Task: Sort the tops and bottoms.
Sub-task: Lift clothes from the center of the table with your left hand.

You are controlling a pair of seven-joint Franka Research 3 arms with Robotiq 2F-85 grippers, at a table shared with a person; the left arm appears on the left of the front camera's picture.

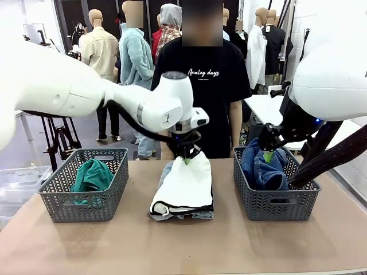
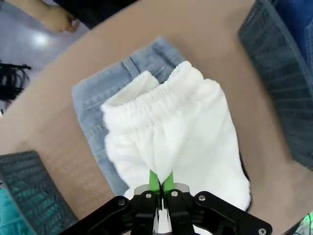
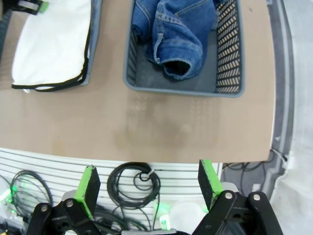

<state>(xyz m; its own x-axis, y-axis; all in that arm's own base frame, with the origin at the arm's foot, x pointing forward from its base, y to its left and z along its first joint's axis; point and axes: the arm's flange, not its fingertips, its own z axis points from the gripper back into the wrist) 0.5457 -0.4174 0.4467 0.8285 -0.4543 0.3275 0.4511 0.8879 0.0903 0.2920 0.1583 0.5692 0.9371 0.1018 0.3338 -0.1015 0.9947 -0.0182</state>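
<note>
A pair of white shorts with black trim (image 1: 184,186) lies mid-table on top of pale denim shorts (image 2: 95,100). My left gripper (image 1: 186,156) is shut on a pinch of the white shorts (image 2: 195,137) at their far edge, fingertips (image 2: 155,179) closed on the fabric. A teal-green shirt (image 1: 92,175) sits in the left basket (image 1: 69,209). Dark blue jeans (image 1: 265,167) fill the right basket (image 1: 275,207). My right gripper (image 3: 146,183) stands open and holds nothing, high over the table's near edge, with the jeans (image 3: 171,34) beyond it.
A person in a black T-shirt (image 1: 200,91) stands at the far side, one hand (image 2: 54,17) near the table edge. Bare tabletop (image 1: 183,246) runs along the front. Cables (image 3: 134,181) hang below the near edge.
</note>
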